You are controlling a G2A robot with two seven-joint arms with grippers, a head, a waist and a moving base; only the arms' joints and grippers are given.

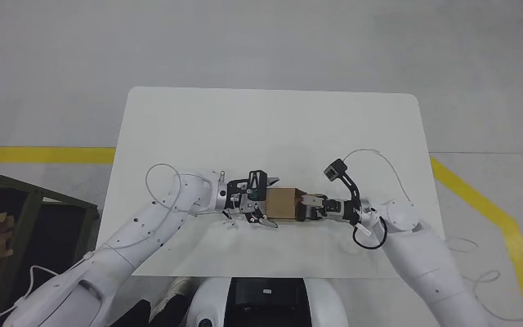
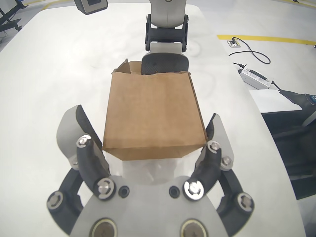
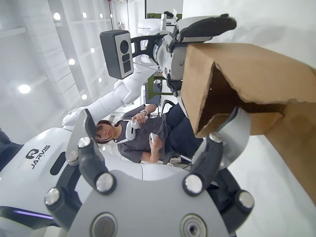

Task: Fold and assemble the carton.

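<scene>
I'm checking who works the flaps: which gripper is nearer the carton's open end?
Right. The right gripper has one finger inside the open end of the carton. The left gripper is at the opposite end, its jaws spread either side of it.
</scene>
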